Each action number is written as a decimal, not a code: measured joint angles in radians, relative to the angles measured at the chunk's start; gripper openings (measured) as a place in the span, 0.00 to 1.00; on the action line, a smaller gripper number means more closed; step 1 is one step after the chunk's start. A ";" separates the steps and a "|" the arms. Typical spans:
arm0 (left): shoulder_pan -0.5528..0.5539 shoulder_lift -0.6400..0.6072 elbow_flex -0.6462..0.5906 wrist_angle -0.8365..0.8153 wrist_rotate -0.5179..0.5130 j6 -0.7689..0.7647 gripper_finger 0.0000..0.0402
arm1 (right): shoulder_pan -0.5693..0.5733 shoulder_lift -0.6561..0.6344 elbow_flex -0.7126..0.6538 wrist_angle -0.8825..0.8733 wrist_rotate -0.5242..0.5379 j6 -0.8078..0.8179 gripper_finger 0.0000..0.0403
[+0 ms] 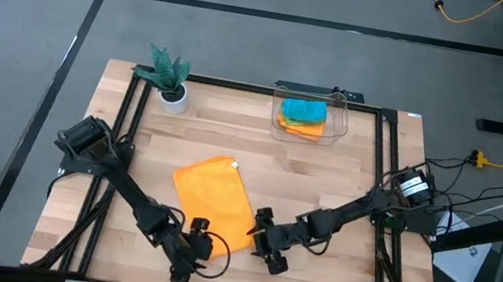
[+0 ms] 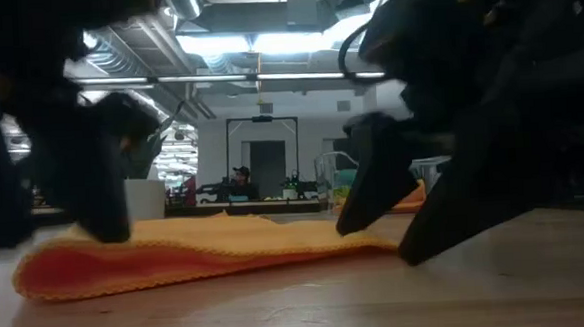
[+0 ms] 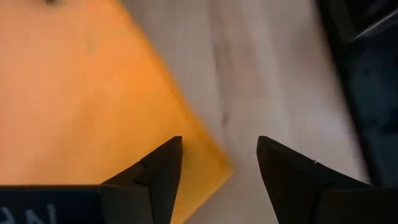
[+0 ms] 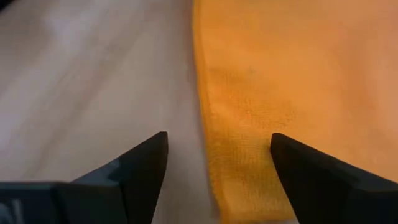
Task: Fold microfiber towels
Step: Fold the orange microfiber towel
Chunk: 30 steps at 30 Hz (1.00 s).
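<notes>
From above, an orange towel [image 1: 212, 201] lies folded flat in the middle of the table [image 1: 326, 183], with the left gripper [image 1: 197, 246] at its near corner and the right gripper [image 1: 263, 242] at its near right edge; a clear bin [image 1: 311, 116] at the far side holds a blue towel [image 1: 303, 109] on another orange one, and a plant [image 1: 171, 76] stands at the far left. At table height the towel [image 2: 206, 250] shows as a low doubled layer with a rounded fold on one side, both grippers down beside it but blurred. The left wrist camera shows its fingers [image 3: 158, 171] spread, the towel's corner [image 3: 93, 93] reaching between them, not yet pinched. The right wrist camera shows its fingers [image 4: 146, 158] also apart, straddling the towel's hem [image 4: 280, 81], with bare wood on one side. To do the next fold well, I judge each gripper should drop until one finger slides under both layers, close on the full thickness, then lift together and level so the edges stay matched; catching only the top layer would likely undo the existing fold.
</notes>
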 joint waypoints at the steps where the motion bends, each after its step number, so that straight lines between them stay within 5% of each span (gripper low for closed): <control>1: 0.000 0.010 -0.001 -0.011 0.001 -0.005 0.50 | -0.004 0.007 0.000 0.005 -0.007 0.003 0.70; 14: -0.011 0.079 0.007 -0.055 -0.006 0.042 0.49 | -0.015 0.036 0.003 0.004 -0.009 0.096 0.61; 23: -0.026 0.078 0.008 -0.103 -0.059 0.124 0.30 | 0.010 0.039 0.001 0.010 0.032 0.258 0.28; 30: -0.025 0.078 0.007 -0.108 -0.075 0.130 0.06 | 0.063 0.040 0.001 0.018 0.035 0.303 0.03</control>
